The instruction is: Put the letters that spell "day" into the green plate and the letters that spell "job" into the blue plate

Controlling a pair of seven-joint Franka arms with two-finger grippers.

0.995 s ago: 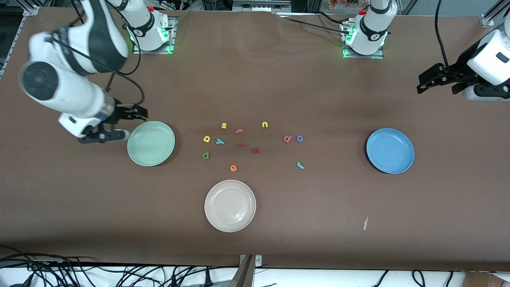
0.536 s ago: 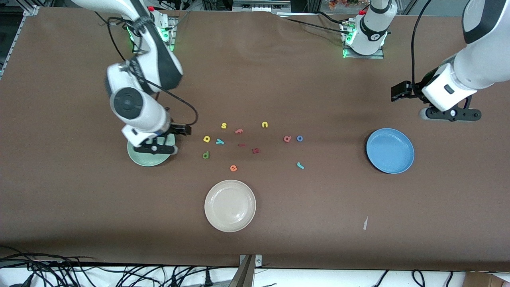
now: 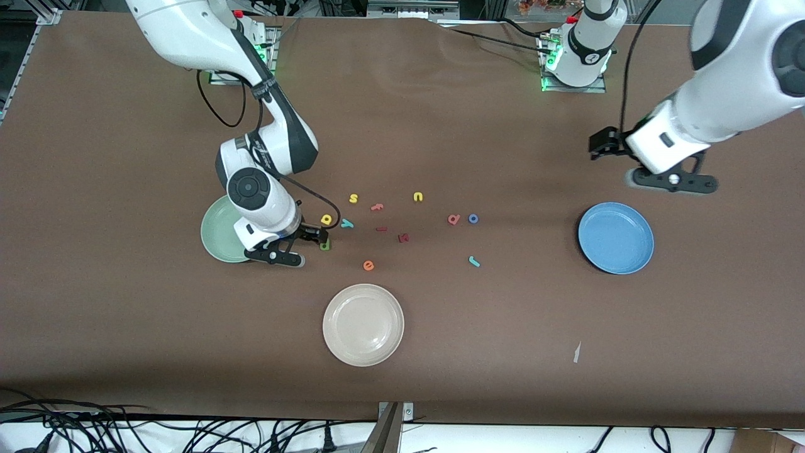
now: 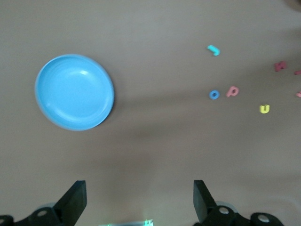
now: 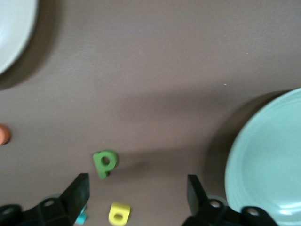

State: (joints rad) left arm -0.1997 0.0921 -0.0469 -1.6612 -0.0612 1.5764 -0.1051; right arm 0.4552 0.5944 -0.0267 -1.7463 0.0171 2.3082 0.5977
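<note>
The dark green d (image 5: 104, 163) lies on the table between the fingertips (image 5: 80, 188) of my open right gripper (image 5: 138, 193), nothing gripped. In the front view that gripper (image 3: 316, 238) hangs low over the d (image 3: 325, 246), beside the green plate (image 3: 217, 236), which the arm partly hides. The yellow a (image 3: 326, 219) and teal y (image 3: 347, 223) lie just farther from the camera. The salmon b (image 3: 454, 219), blue o (image 3: 473, 218) and teal j (image 3: 474, 261) lie toward the blue plate (image 3: 616, 238). My left gripper (image 3: 602, 143) is open and empty in the air; its wrist view shows the blue plate (image 4: 75, 92).
A cream plate (image 3: 363, 324) sits nearest the camera. Loose letters lie mid-table: a yellow s (image 3: 353, 199), salmon f (image 3: 377, 206), yellow u (image 3: 418, 197), orange e (image 3: 368, 265) and two dark red pieces (image 3: 404, 238).
My right arm swung from beside the green plate, across it, to just over the d. My left arm moved in from the table's end toward the blue plate.
</note>
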